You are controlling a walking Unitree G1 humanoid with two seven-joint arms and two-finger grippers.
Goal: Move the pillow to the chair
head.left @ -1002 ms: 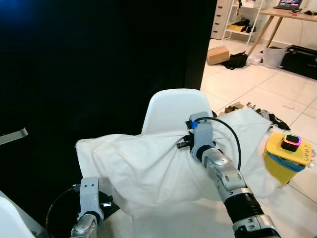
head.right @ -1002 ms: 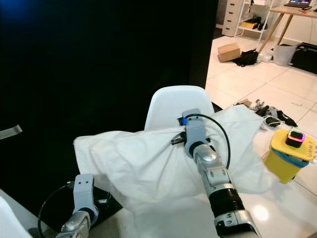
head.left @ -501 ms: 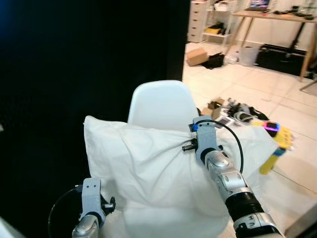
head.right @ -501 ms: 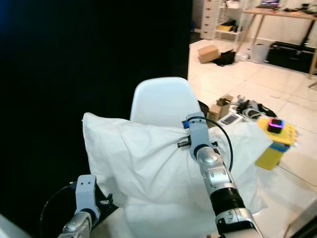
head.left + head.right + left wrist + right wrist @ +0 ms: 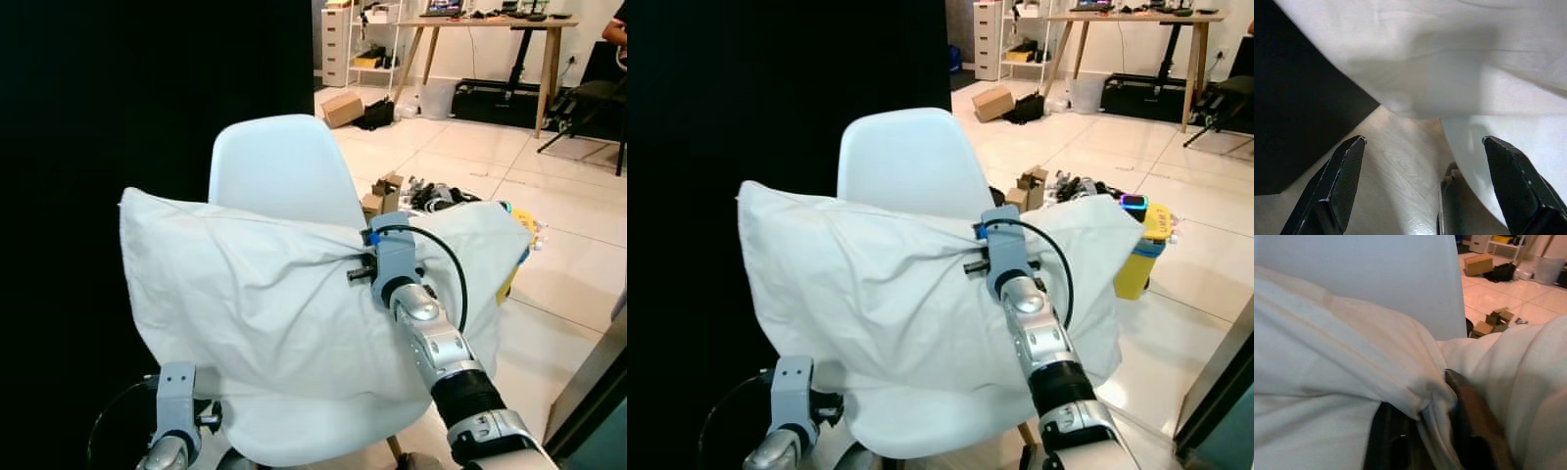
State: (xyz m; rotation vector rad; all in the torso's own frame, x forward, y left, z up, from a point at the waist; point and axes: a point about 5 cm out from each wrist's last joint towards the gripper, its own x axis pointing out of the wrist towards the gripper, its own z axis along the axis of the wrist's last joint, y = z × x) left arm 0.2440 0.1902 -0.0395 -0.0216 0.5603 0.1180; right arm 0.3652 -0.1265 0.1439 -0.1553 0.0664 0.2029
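Observation:
A large white pillow (image 5: pixel 255 313) hangs in front of me, held up by its top edge. My right gripper (image 5: pixel 1422 418) is shut on a bunched fold of its cover, at the middle of the upper edge (image 5: pixel 362 257). Just behind the pillow stands a white plastic chair (image 5: pixel 279 166); its backrest rises above the pillow, and its seat front (image 5: pixel 294 436) shows below the pillow's lower edge. My left gripper (image 5: pixel 1422 181) is low on the left under the pillow, open, with nothing between its fingers. The left wrist (image 5: pixel 176 401) sits below the pillow's lower left corner.
A black curtain (image 5: pixel 98 98) fills the left side. To the right lie a tiled floor (image 5: pixel 568 225), cardboard boxes (image 5: pixel 340 108), scattered clutter (image 5: pixel 431 196) and a yellow container (image 5: pixel 1141 245) behind the pillow. A wooden desk (image 5: pixel 480 29) stands at the back.
The camera has shifted, so the chair now stands nearer and more to the left. The pillow has come down and now hangs in front of the chair, still held by my right gripper.

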